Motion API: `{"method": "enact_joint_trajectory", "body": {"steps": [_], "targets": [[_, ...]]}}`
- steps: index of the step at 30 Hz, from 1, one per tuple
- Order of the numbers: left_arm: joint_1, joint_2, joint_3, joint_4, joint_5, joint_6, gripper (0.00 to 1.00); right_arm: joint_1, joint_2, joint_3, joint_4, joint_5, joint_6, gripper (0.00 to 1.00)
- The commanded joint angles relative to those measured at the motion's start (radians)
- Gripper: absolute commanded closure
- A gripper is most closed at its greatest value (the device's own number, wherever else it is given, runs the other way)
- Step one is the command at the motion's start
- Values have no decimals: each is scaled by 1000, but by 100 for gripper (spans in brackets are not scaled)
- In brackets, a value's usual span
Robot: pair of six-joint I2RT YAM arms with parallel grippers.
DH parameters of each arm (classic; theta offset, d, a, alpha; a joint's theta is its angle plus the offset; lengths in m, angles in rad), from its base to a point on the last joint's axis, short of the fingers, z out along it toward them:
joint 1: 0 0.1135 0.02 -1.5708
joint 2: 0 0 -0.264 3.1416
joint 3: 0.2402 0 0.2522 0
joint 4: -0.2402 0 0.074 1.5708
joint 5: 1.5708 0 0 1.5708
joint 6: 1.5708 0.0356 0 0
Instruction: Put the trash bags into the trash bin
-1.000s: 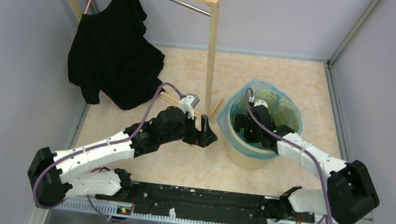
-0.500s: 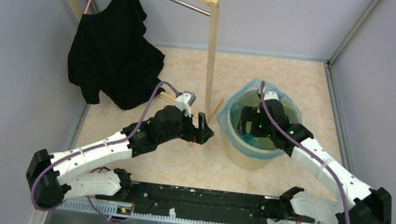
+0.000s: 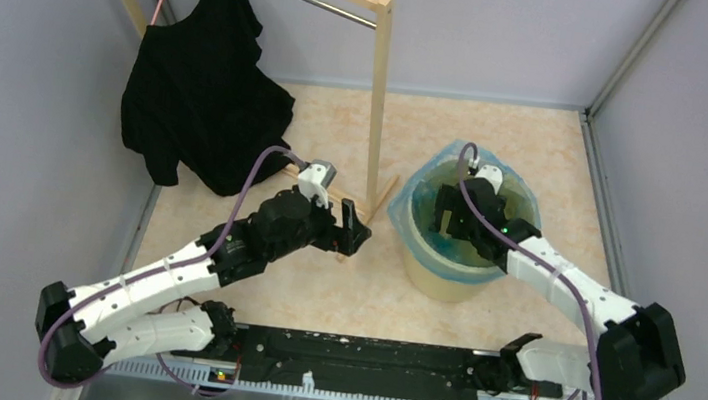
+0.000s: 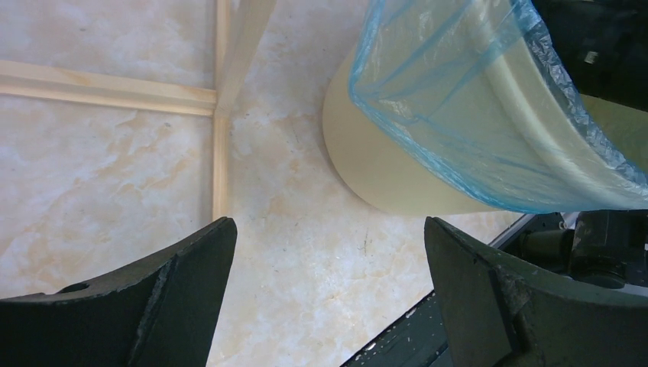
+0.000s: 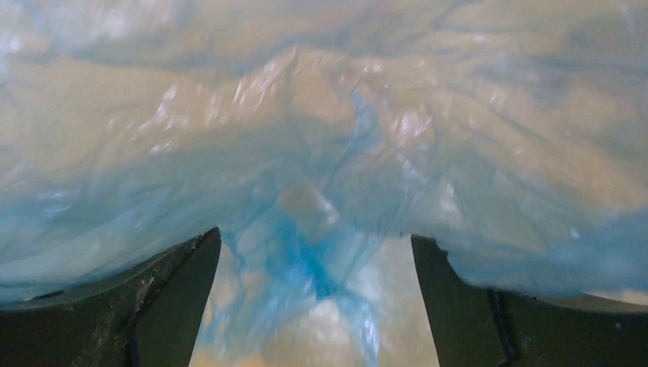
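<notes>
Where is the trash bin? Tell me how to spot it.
Find the wooden rack with the black shirt. In the top view, right of its upright post stands the trash bin, a round pale yellow bucket. It alone is lined with a see-through blue bag.

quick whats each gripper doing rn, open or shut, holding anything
Left gripper: open, empty, beside the trash bin.
Right gripper: open inside the bin, blue trash bag ahead of it, nothing pinched.

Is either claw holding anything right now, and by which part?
Nothing is held. The left gripper gapes empty beside the trash bin; the right gripper is open inside it, facing the blue trash bag.
</notes>
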Motion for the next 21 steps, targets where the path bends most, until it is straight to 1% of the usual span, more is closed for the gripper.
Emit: {"method": "enact_joint_trajectory", "body": {"steps": [1,4,6,9,13,16,21], "targets": [[7,-71,11,-35,-81,34,1,-63,105,12,244,94,27,6],[7,-110,1,-55,-116,43,1,-100,196,29,352,124,2,6],[7,-130,7,-71,-135,51,1,-131,260,66,388,125,-13,6],[7,-150,17,-97,-158,65,1,-180,347,138,434,116,-45,6],[7,-160,22,-112,-181,87,1,-236,484,276,490,86,-111,6],[7,-152,28,-114,-197,102,1,-283,627,445,497,41,-167,6],[7,-127,45,-111,-220,117,1,-334,924,871,343,12,-205,6]]}}
